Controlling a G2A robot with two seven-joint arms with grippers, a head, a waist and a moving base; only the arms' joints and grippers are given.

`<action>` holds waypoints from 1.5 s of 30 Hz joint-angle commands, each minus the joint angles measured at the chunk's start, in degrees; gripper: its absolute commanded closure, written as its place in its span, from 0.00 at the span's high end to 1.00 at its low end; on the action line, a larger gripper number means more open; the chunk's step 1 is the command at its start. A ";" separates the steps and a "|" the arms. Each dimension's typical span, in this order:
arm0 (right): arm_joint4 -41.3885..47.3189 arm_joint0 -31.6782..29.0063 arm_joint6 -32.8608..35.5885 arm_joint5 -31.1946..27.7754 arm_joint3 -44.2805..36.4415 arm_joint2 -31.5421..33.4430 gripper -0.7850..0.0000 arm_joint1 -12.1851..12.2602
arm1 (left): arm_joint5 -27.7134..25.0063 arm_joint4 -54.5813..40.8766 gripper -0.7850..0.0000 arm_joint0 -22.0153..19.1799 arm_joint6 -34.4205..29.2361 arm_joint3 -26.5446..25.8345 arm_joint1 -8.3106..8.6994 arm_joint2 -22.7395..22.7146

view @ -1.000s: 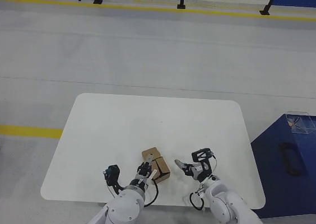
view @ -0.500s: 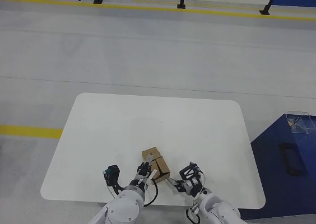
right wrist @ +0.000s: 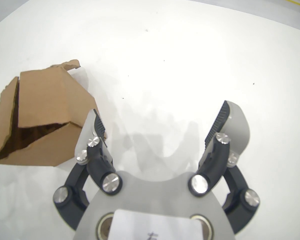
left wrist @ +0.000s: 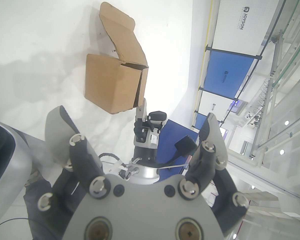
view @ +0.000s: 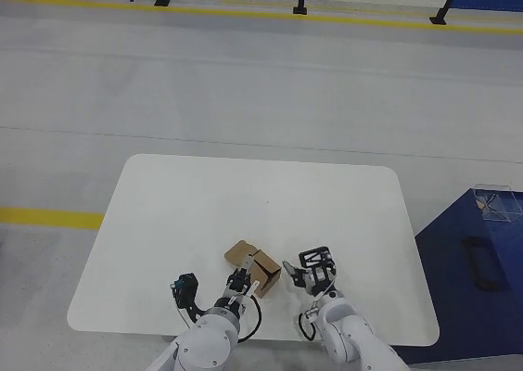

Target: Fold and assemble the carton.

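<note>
The left gripper (view: 241, 282) sits low at the near edge of the white, round-cornered table (view: 197, 199), its fingers spread wide around nothing. Just ahead of its fingertips stands the small brown cardboard carton (left wrist: 112, 86). The carton is squared up into a box, but its long lid flap with the tuck tab stands open on the far side, and the end flaps facing the other arm are ajar, with a dark gap between them.

The right gripper (right wrist: 160, 111) is also spread and empty. The carton lies to the side of its near finger, which touches or almost touches a lower corner by the loose end flaps.

The step in hand looks to be closing that end. The next move probably calls for the finger to press the flaps inward while the left gripper braces the opposite wall, otherwise the light box may slide or tip.

Well beyond the right gripper, off the table, stands a dark blue cabinet (view: 493, 278) with a clear plastic tray (view: 498, 200) on it. Neither blocks the work.
</note>
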 commanded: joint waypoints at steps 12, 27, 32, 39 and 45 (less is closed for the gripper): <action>6.30 -1.56 0.82 0.44 -4.96 6.69 1.00 -0.04 | -12.35 1.94 1.00 2.15 -3.68 -1.61 0.28 -3.55; 8.46 -4.52 0.26 -0.44 -8.19 9.31 1.00 0.11 | -27.87 7.26 1.00 1.44 -13.70 12.93 0.50 -5.98; 8.46 -4.52 0.26 -0.44 -8.19 9.31 1.00 0.11 | -28.09 10.09 1.00 -2.06 -12.90 20.00 -0.01 -7.00; 8.46 -4.52 0.26 -0.44 -8.19 9.31 1.00 0.11 | -33.77 9.78 1.00 -5.71 -16.59 28.59 -1.28 -5.40; 8.46 -4.52 0.26 -0.44 -8.19 9.31 1.00 0.11 | -34.56 10.70 0.36 -8.37 -16.40 34.08 -2.50 -3.77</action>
